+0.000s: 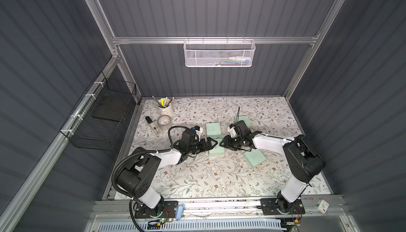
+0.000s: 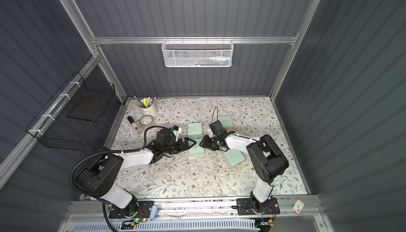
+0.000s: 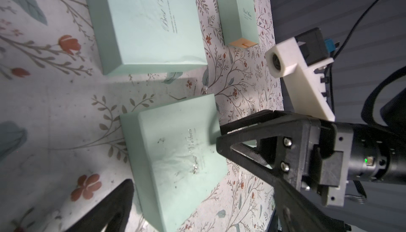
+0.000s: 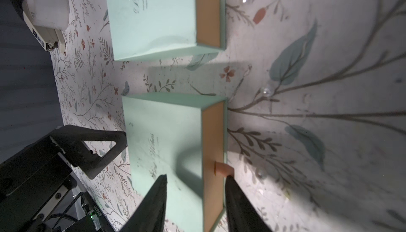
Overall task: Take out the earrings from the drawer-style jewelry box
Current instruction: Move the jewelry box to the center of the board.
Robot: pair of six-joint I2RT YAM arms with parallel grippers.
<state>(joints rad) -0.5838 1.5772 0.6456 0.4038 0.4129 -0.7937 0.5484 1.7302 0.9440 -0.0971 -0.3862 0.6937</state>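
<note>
Quick look at where my rig is. My right tool (image 4: 195, 182) is spread partway with nothing pinched. One finger (image 4: 153, 204) hangs over the top of the box (image 4: 162, 136). The other sits just past the brown face of the drawer (image 4: 213, 136), its tip right beside the little tab (image 4: 222, 169). Could be touching it, can't tell.

So the tab is off to one side of the gap, not in the middle of it. It pokes straight out of the drawer face toward my right arm, which makes that the nearer arm. I'd guess the drawer slides along the line between my two tools, roughly side to side across the surface (image 1: 197, 176). The box looks close to square, so I won't call a long axis.

No earrings in sight. The drawer looks pushed fully in, so I reckon they're inside.

At the closed end of the box, my left tool (image 1: 212, 144) is spread wide and holding nothing I can see.

Further out, a pale round bead (image 4: 265, 91) lies on the surface beyond the drawer face. Stud or not, can't tell. Beside the first box is a second box (image 4: 151, 15), its drawer face turned the same way.
</note>
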